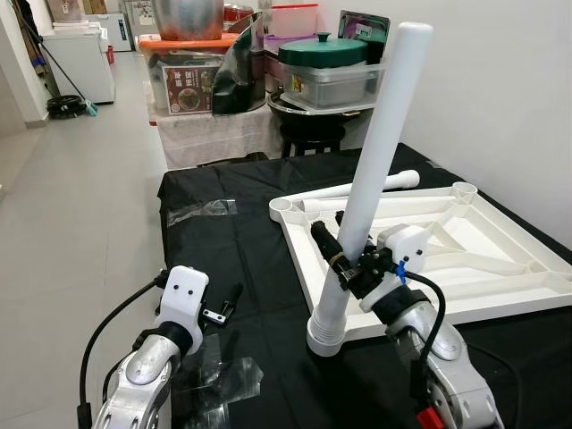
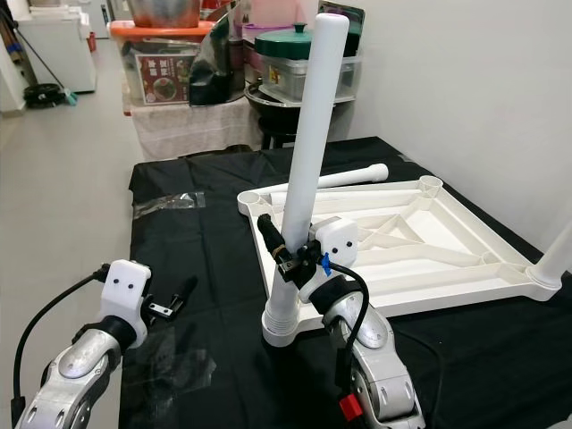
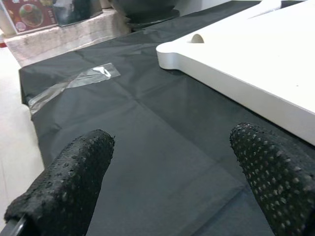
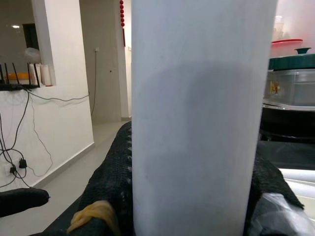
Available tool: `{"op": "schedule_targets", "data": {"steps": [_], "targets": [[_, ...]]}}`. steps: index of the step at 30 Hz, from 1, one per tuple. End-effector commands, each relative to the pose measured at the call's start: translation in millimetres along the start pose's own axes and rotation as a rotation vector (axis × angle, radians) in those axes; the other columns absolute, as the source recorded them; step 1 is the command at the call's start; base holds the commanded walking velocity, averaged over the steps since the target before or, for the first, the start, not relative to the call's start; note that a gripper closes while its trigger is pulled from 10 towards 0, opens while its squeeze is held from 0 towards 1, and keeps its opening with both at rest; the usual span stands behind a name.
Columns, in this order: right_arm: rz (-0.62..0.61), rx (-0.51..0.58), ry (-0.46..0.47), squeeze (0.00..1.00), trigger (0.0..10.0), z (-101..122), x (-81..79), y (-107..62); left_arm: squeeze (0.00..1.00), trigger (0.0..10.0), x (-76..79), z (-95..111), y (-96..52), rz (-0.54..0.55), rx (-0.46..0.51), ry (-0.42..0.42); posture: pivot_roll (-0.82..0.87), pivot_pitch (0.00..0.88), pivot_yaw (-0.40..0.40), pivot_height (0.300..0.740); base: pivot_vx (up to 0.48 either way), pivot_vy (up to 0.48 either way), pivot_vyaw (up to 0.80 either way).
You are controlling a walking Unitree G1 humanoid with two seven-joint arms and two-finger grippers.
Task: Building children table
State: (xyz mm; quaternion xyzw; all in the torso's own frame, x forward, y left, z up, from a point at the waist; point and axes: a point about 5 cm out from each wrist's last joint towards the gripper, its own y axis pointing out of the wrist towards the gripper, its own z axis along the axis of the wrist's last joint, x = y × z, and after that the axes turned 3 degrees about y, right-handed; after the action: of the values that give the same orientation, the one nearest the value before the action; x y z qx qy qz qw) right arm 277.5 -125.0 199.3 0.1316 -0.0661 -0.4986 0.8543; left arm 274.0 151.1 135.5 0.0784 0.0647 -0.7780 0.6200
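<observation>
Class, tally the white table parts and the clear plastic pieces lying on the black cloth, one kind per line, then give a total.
Table top: 1
Table legs: 4 (upright leg in the right gripper jaws, lying leg beyond the top, lying leg inside the top's far edge, standing leg at the right corner)
Clear plastic wrappers: 2 (far, near)
Total: 7

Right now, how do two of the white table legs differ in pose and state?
The standing leg stands nearly upright in the tabletop's near corner socket, held by the right tool. A loose leg lies flat by the far edge, unheld. Both are plain white tubes.
</observation>
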Motion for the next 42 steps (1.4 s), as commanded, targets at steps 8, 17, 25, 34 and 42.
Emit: {"op": "schedule_targets", "data": {"steps": [8, 17, 25, 34, 42], "targets": [[-0.023, -0.082, -0.031, 0.0, 10.0, -8.8, 9.7, -2.3, 0.0, 10.0, 2.8, -5.2, 1.1, -0.014, -0.017, -0.004, 0.03, 0.0, -0.027, 0.74, 0.0, 0.0, 0.0], [-0.015, -0.069, -0.043, 0.0, 10.0, -2.4, 11.7, 0.2, 0.0, 10.0, 3.5, -6.2, 1.2, -0.018, -0.018, -0.003, 0.03, 0.0, -0.025, 0.74, 0.0, 0.0, 0.0], [-0.019, -0.063, -0.049, 0.0, 10.0, 0.9, 13.6, 1.6, 0.0, 10.0, 3.9, -7.2, 1.2, -0.019, -0.024, -0.018, 0.03, 0.0, -0.023, 0.74, 0.0, 0.0, 0.0], [-0.026, -0.064, -0.05, 0.0, 10.0, 2.9, 16.1, 1.7, 0.0, 10.0, 4.9, -8.2, 1.3, -0.025, -0.028, -0.016, 0.02, 0.0, -0.022, 0.74, 0.0, 0.0, 0.0], [-0.03, -0.061, -0.047, 0.0, 10.0, 3.4, 16.5, 1.1, 0.0, 10.0, 5.1, -8.2, 1.7, -0.028, -0.028, -0.014, 0.02, 0.0, -0.017, 0.74, 0.0, 0.0, 0.0]]}}
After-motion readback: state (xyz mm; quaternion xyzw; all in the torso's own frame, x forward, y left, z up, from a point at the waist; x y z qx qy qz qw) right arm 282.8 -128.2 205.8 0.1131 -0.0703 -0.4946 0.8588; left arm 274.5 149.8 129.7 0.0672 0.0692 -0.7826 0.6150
